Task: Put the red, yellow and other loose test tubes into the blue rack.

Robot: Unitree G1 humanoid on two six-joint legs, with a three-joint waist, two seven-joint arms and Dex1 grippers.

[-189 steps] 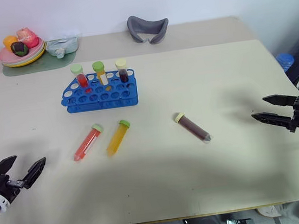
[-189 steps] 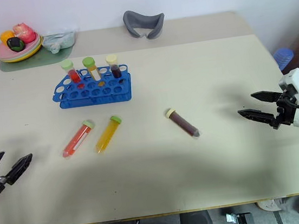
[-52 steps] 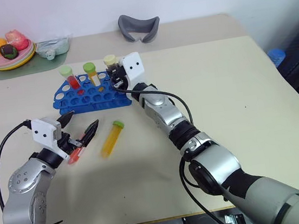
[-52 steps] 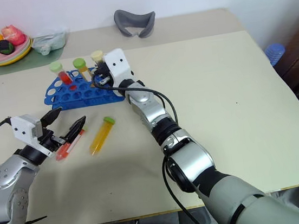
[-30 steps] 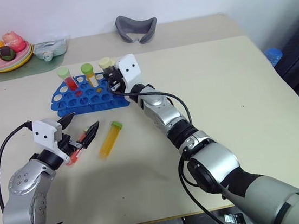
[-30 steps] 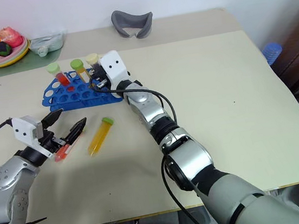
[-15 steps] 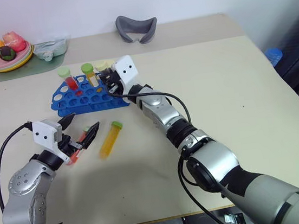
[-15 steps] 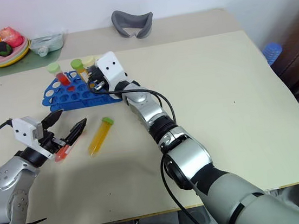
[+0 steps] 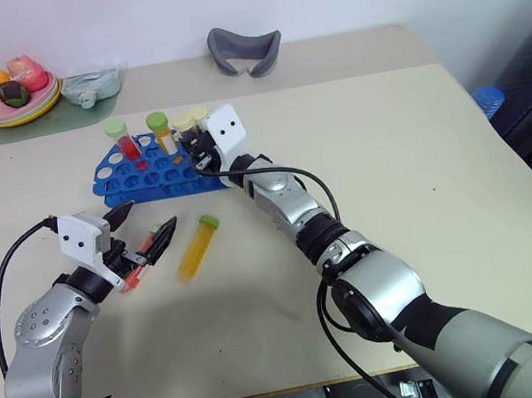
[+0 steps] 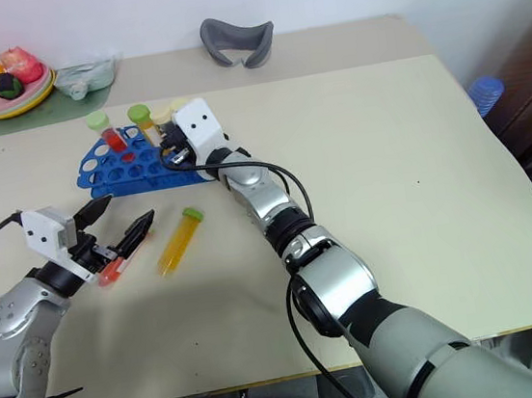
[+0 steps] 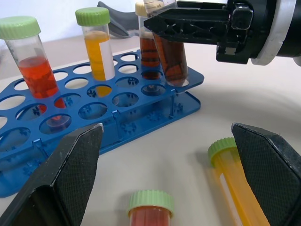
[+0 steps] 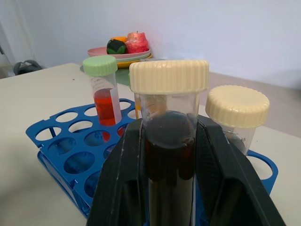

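R gripper [image 11: 188, 21] clamped on the maroon tube [image 11: 170, 59], pale-yellow cap, held upright. Tip is going into a hole at the right end of the blue rack [image 9: 160, 168], just beside a maroon tube already standing there. Seated or not: can't tell. L gripper [image 9: 143, 239] jaws wide apart, empty, hovering over the red tube [image 11: 149, 212], which lies flat on the table [image 9: 417, 161] near-left of the rack. Yellow-orange tube [image 9: 197, 247] lies just right of it, green cap toward the rack.

Handling (judgement): tubes look like stiff clear plastic, light, liquid-filled, round and smooth, so prob slippery and will roll if nudged. Best hold is across the upper barrel just below the cap; cap rim would stop slip. Conical tip should self-guide into a hole.

Containers: rack has three standing tubes in the second row from the back: red w/ light-green cap, yellow-orange w/ green cap, maroon w/ pale cap; the rest of the holes are free. Far left, plates [image 9: 17, 105] hold toy-like food; a grey curved thing [image 9: 245, 49] sits at the far edge.
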